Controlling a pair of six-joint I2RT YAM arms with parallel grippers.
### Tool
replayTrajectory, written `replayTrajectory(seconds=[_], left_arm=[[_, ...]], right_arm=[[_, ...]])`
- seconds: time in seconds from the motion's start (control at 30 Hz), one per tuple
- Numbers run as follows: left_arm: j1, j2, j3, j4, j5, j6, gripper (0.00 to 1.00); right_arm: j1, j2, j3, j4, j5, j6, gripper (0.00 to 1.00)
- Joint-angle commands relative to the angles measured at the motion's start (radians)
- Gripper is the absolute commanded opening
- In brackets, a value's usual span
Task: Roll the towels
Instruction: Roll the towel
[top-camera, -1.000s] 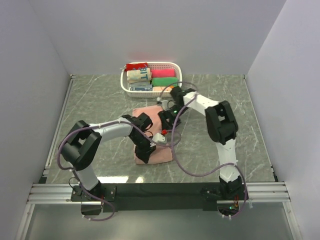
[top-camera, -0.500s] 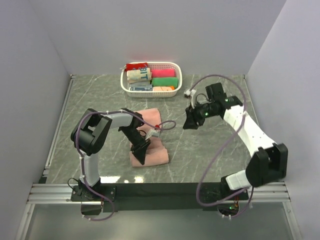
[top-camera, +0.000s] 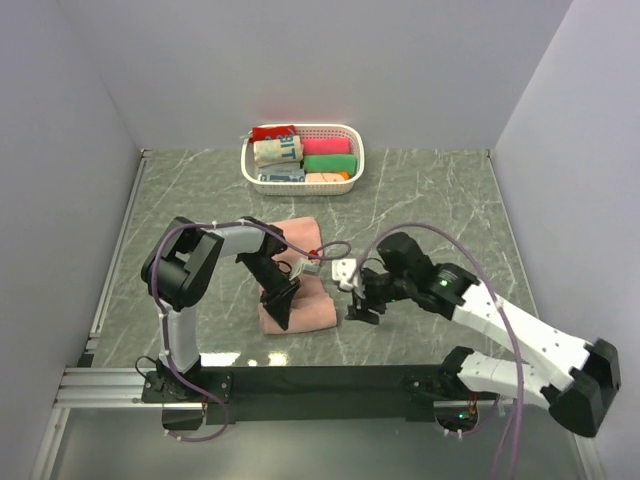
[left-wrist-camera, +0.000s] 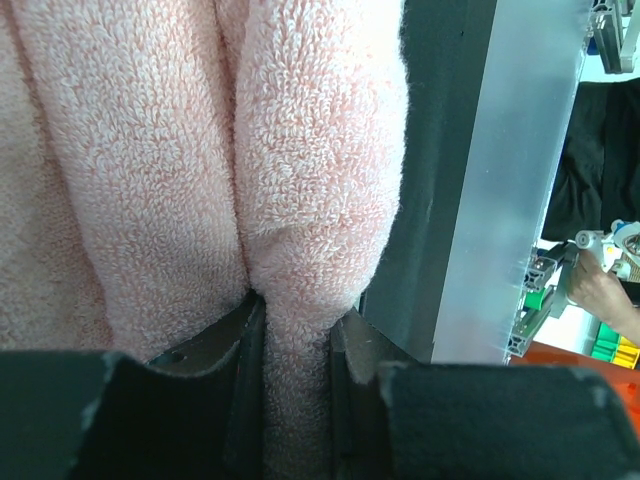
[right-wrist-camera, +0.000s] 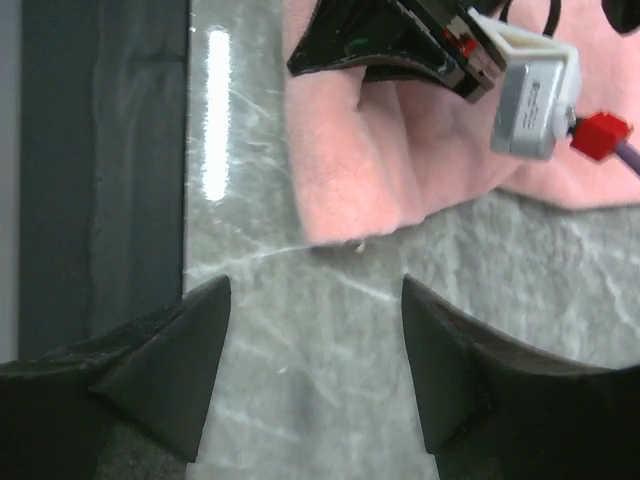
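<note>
Presently, step in hand: rolling the large salmon-pink terry-cloth towel (top-camera: 315, 312), which lies bunched left of centre on the grey-green marbled tabletop (top-camera: 430, 200), well apart from the white plastic basket (top-camera: 358, 160).
Left gripper (left-wrist-camera: 297, 345): clenched on a raised ridge of the towel, pinched between both fingers.
Right gripper (right-wrist-camera: 315, 290): released and empty, jaws spread over bare tabletop just beside the towel's edge.
Method advised: take the free edge squarely, keep the left pinch firm, and turn evenly so the layers do not skew.
Materials: looped, soft, thick pile that slumps readily; smooth, glossy stone-pattern surface, likely giving little grip.
</note>
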Motion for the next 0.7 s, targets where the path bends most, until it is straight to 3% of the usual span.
replayTrajectory(seconds=[0.0,0.07,0.1,0.17,0.27,0.43,0.57,0.67], left_arm=[[0.004,0.044,-0.020,0.087,-0.177,0.023,0.10],[0.005,0.027,-0.039,0.096,-0.192,0.023,0.10],[0.005,0.016,-0.048,0.106,-0.199,0.024,0.10],[0.007,-0.005,-0.075,0.113,-0.211,0.032,0.10],[0.007,-0.015,-0.092,0.122,-0.215,0.033,0.10],[0.005,-0.009,-0.074,0.126,-0.212,0.038,0.10],[0.005,-0.018,-0.074,0.131,-0.223,0.050,0.10],[0.002,-0.025,-0.092,0.140,-0.245,0.058,0.10]], right_arm=[[0.013,0.100,0.006,0.235,0.122,0.051,0.64],[-0.117,0.134,0.044,0.268,0.074,0.188,0.51],[-0.178,0.153,0.078,0.301,-0.024,0.248,0.44],[-0.319,0.167,0.106,0.328,-0.060,0.401,0.41],[-0.428,0.190,0.159,0.346,-0.076,0.540,0.38],[-0.473,0.277,0.201,0.412,-0.092,0.649,0.41],[-0.464,0.612,0.418,0.308,-0.261,0.735,0.38],[-0.429,0.804,0.573,0.259,-0.304,0.755,0.34]])
